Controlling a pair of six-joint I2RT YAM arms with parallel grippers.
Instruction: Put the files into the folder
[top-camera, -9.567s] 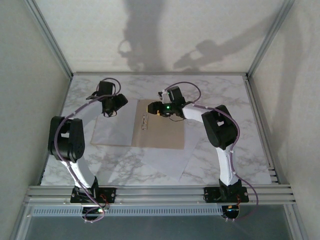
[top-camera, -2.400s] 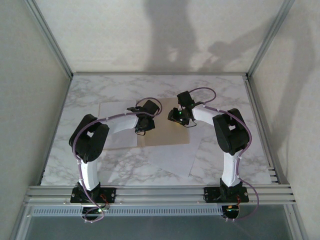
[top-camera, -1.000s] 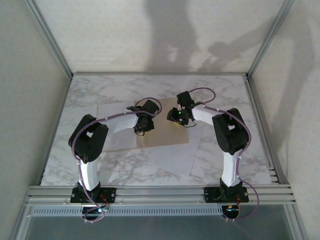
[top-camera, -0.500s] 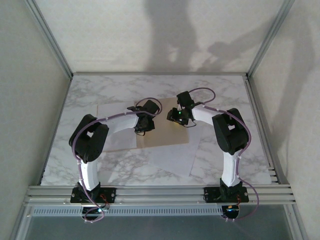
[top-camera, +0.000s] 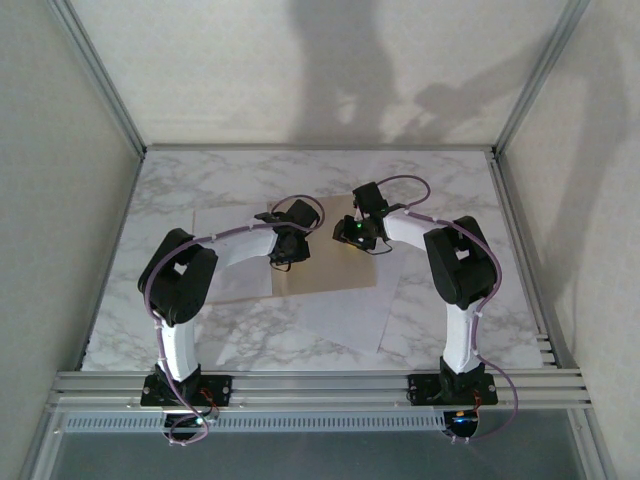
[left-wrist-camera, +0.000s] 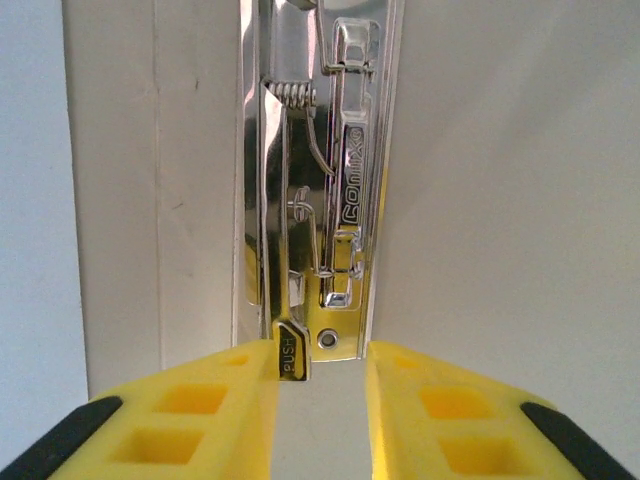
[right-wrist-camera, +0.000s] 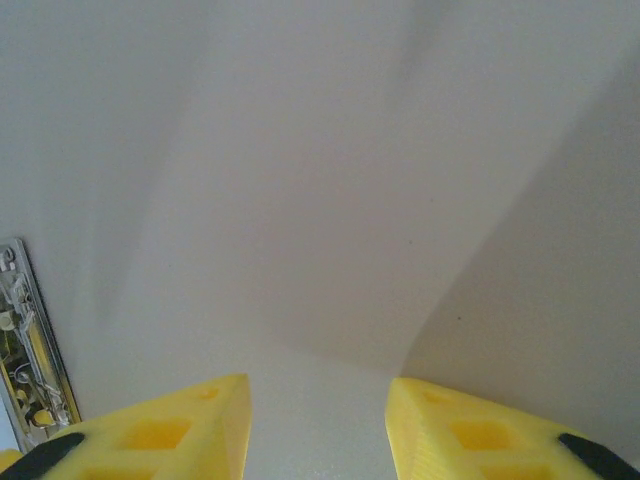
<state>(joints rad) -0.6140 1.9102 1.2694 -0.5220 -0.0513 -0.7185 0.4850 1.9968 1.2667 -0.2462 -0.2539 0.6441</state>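
Left pincer (left-wrist-camera: 320, 360) released, straddling the clip (left-wrist-camera: 320, 200) on the folder (left-wrist-camera: 190, 200); right pincer (right-wrist-camera: 318, 390) released, hovering low over the folder's bare board.

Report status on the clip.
Left claw open, astride clip push tab. Right claw open, low beside clip. Loose files by folder, near side. Nothing seen blocking.

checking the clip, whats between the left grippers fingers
In the left wrist view, the near end of the metal clip, its push tab beside one finger.
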